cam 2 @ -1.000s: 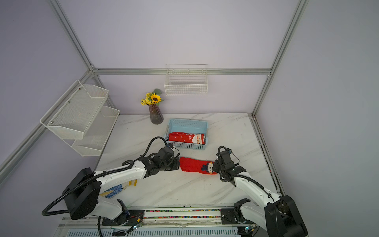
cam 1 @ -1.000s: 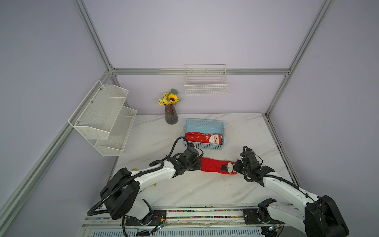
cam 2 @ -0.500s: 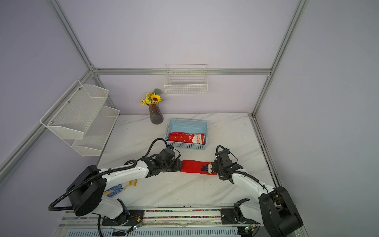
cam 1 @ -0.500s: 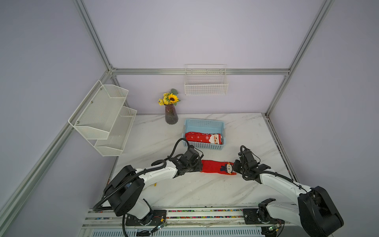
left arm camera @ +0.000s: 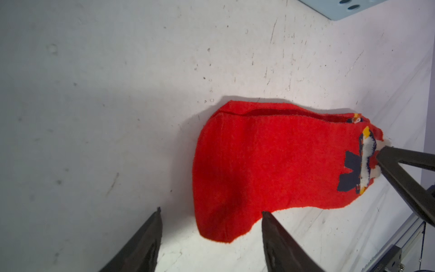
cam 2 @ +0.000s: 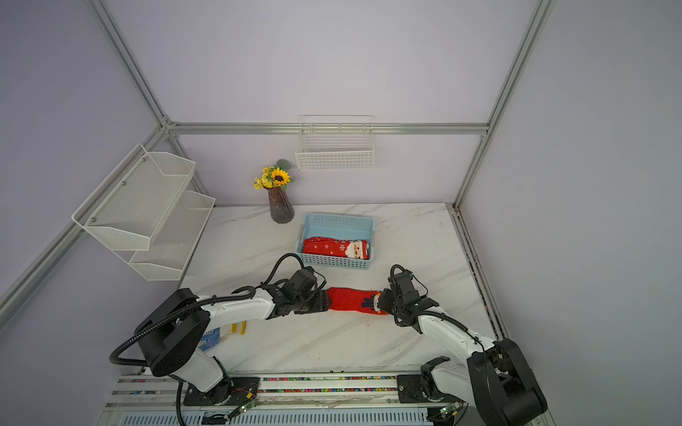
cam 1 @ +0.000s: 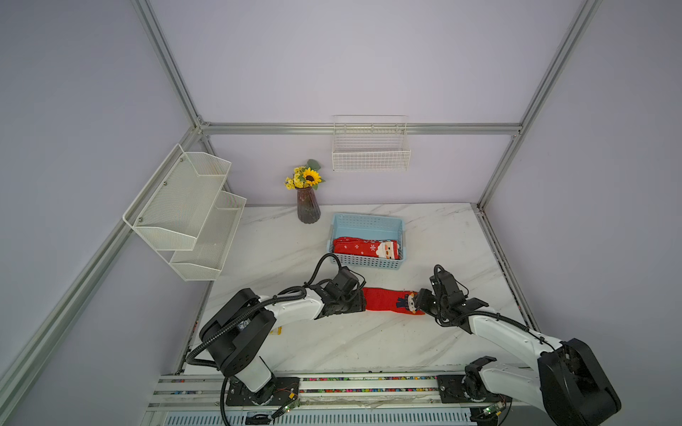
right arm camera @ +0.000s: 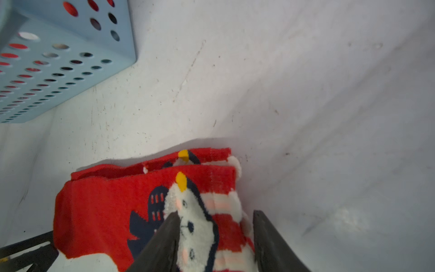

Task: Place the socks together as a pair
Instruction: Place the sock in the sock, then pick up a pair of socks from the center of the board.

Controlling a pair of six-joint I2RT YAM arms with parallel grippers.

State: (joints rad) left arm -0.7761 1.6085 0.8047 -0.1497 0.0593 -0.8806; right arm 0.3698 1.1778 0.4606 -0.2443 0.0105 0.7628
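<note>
Just in front of the blue basket (cam 1: 367, 221), two red socks (cam 1: 387, 300) lie stacked on the surface (cam 1: 332, 339), cuffs matched. Over the toe the left end effector (left arm camera: 211, 210) stands with jaws apart, and the right end effector (right arm camera: 214, 211) likewise over the cuff — neither pinching. Best close both on the fuzzy knit, without sliding — a dragged fingertip would likely skew the pair.

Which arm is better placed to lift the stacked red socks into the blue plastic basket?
Probably right: the right claw, open, straddles the cuff end of the red fabric socks; the left claw spans only a toe corner.
</note>
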